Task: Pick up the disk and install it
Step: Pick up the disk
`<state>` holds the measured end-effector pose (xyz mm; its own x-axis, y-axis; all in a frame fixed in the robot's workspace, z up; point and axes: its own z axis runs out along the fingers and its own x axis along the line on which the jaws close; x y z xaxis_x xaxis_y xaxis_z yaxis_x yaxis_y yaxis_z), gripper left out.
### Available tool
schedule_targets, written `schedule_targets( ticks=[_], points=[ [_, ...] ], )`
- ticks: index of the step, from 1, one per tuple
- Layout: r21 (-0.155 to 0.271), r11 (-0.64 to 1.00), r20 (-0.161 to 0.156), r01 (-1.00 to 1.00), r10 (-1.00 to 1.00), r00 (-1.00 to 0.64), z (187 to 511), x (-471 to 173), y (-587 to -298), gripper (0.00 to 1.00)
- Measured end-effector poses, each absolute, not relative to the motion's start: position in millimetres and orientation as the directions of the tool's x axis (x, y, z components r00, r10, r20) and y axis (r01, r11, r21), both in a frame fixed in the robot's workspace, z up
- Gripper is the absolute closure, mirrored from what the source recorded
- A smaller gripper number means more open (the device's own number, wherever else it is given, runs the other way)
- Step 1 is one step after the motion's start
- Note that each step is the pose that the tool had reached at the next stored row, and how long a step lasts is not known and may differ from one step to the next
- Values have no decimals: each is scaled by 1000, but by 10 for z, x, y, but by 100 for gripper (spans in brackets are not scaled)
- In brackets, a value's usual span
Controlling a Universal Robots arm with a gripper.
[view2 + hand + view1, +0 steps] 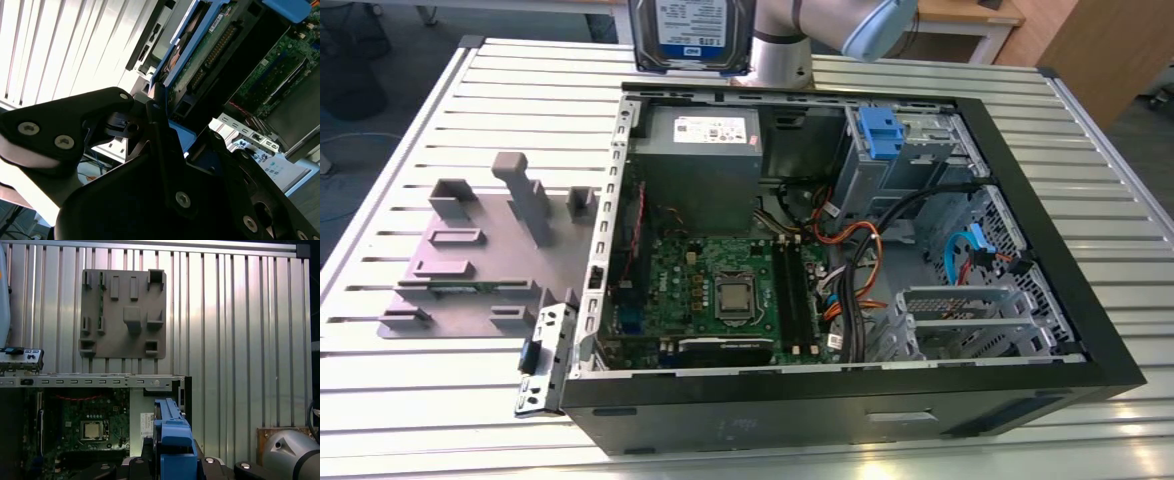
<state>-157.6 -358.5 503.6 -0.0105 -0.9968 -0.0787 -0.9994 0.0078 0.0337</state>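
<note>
The disk (687, 30), a silver drive with a white-and-blue label, hangs in the air over the far edge of the open computer case (1067, 250), its label facing the exterior camera. In the second wrist view the gripper (165, 115) is shut on the disk (200, 55), whose green circuit side and blue side bracket show between the black fingers. The first wrist view has the blue bracket of the disk (172, 437) sticking out from the gripper (172, 462), above the case's edge.
Inside the case lie a grey power-supply box (698, 150), the motherboard (720, 290), cables, a drive cage with a blue latch (881, 135) and a metal bay (974, 315). A grey fixture plate (467, 270) with upright posts lies on the slatted table at the exterior view's left.
</note>
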Motion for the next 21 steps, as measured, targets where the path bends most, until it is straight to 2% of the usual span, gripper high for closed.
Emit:
schedule_targets(
  ticks=[21],
  points=[
    [34,8,-79,-999,-997,-10,5036,-1504,-3584,63]
  ],
)
